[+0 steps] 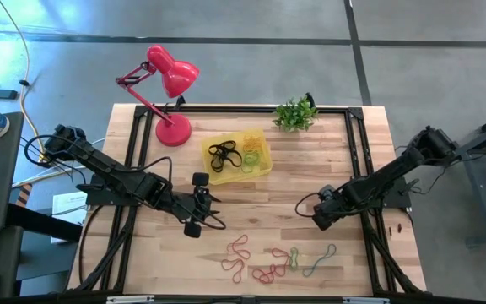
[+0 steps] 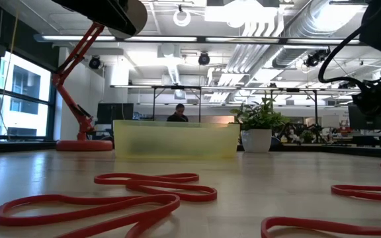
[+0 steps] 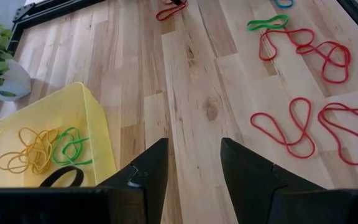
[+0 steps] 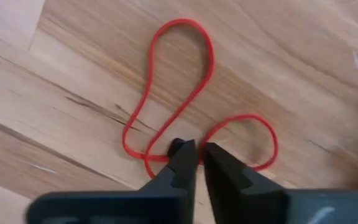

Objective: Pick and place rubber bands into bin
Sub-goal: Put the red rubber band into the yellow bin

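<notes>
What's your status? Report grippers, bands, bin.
Right gripper shut on a red band lying on the table. Left gripper open, empty, beside the bin. Bin holds several bands; more loose on the table. Path clear.

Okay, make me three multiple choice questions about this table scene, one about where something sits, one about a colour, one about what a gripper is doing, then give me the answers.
1. Where is the bin on the table?
A. Between the red lamp and the small plant
B. At the near edge among the loose bands
C. Under the right gripper

2. What colour is the rubber band at the right gripper?
A. Green
B. Black
C. Red

3. How do the right gripper's fingers stand?
A. Spread wide, high over the bin
B. Nearly shut on the band, down at the wood
C. Hidden from every view

Answers: 1 A, the high view shows it there; 2 C, the right wrist view shows a red loop; 3 B, the fingertips pinch together at the loop's crossing.
</notes>
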Controlling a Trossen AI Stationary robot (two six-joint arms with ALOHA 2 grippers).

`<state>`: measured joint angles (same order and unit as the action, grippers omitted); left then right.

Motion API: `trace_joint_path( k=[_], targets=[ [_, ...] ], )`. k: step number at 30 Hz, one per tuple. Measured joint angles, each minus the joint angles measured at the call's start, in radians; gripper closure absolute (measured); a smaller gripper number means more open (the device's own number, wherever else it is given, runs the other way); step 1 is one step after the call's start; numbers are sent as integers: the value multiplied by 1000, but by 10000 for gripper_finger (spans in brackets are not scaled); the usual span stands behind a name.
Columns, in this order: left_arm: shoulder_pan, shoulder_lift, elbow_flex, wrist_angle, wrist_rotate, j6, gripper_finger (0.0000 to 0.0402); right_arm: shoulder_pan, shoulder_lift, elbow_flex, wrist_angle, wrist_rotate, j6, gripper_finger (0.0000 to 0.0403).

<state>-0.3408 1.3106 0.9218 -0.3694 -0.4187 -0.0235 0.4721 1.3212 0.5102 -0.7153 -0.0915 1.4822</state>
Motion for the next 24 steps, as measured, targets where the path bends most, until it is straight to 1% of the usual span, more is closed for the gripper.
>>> trace_joint_path(
  k=[1, 3, 6, 13, 24],
  targets=[
    [0, 0, 0, 0, 0, 0, 266, 0, 1, 3, -1, 1, -8, 390],
    [0, 0, 0, 0, 0, 9, 266, 0, 1, 10, -5, 6, -20, 398],
    [0, 0, 0, 0, 0, 16, 266, 1, 3, 23, -21, 19, -21, 394],
    [0, 0, 0, 0, -2, 19, 266, 0, 3, 74, -34, 85, -51, 400],
    [0, 0, 0, 1, 6, 19, 266, 0, 2, 186, -110, 197, -110, 402]
  ],
)
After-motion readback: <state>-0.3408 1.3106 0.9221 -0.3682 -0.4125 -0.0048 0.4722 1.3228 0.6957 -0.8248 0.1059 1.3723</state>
